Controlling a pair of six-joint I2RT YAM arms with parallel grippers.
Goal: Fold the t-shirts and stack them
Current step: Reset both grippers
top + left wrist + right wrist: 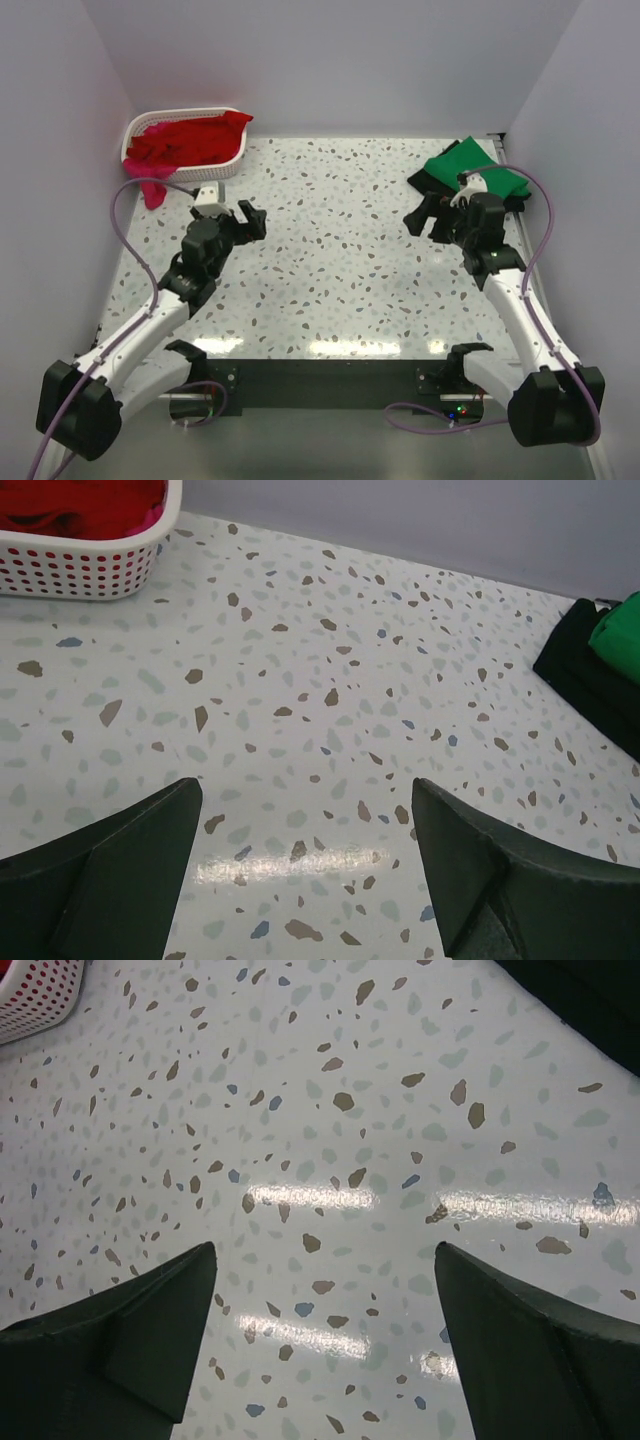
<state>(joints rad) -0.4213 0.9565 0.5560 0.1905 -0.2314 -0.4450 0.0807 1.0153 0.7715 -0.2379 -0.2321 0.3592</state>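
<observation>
A bright green cloth t-shirt (478, 165) is seen folded at the far right of the pale speckled table (340, 280). It is laid on a black cloth t-shirt (418, 181), whose edges show beneath it. These two are judged to be folded and stacked, so that part of the work is taken as done.

At the far left, crumpled red cloth t-shirts (190, 140) are heaped in a white plastic lattice basket (215, 168). A magenta-pink cloth t-shirt (152, 188) is draped over the basket's near corner and hangs down to the table. None of these is folded, and how many garments are in the heap cannot be told. By this reckoning about half the task is left.

The left gripper (305, 870) is held above bare table near the basket, with its jaws spread wide and nothing between them. The right gripper (325, 1350) is likewise released and empty, and is poised over bare table just beside the finished pile. No cloth is touched by either one. A shirt from the basket is judged to be what is needed next.
</observation>
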